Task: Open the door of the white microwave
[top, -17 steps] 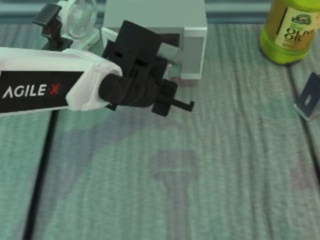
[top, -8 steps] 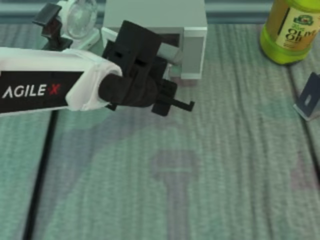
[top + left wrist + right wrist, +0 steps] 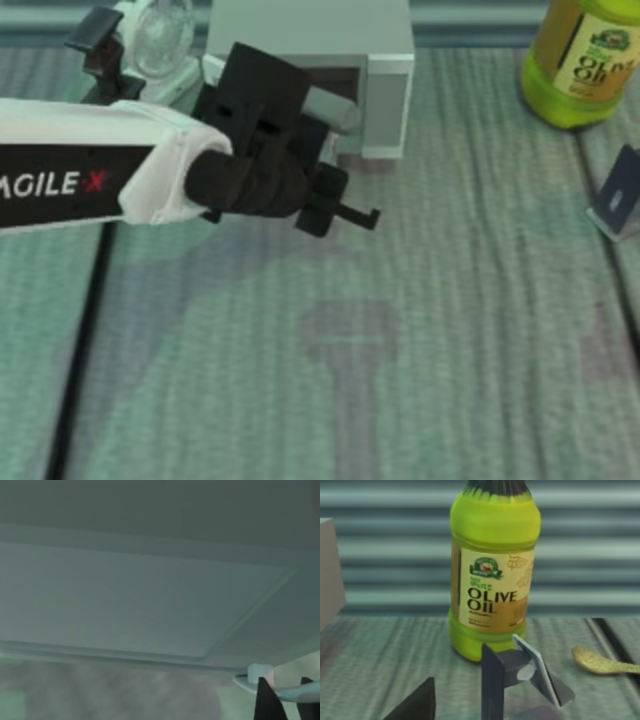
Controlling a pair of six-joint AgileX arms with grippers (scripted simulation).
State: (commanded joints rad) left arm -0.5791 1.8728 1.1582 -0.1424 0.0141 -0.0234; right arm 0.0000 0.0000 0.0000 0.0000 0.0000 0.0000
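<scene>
Black and boxy, the left gripper (image 3: pixel 325 150) sits at the front of the microwave (image 3: pixel 310 35), at the far side of the bench (image 3: pixel 400 330) left of centre, its white arm reaching in from the left edge. From above its wrist hides the fingers, so whether they are spread or pinching the door cannot be told. The door (image 3: pixel 335 108) stands swung out from the front, its free edge jutting toward the near side beside the gripper, while the plain control strip (image 3: pixel 388 105) on the right stays flush. The left wrist view is filled by a pale flat panel with a raised frame (image 3: pixel 150 600), very close, and two dark fingertips (image 3: pixel 265 702) show at one corner against a small white knob. A round white fan (image 3: pixel 160 35) stands just left of the microwave. An olive oil bottle (image 3: pixel 585 60) stands at the far right. Near it, at the right edge, lies a small blue-grey stand (image 3: pixel 620 195). The right gripper (image 3: pixel 420 705) shows only as a dark tip in its own wrist view, facing the bottle (image 3: pixel 492 575), the stand (image 3: pixel 520 675) and a tan spoon (image 3: pixel 600 662) beyond.
</scene>
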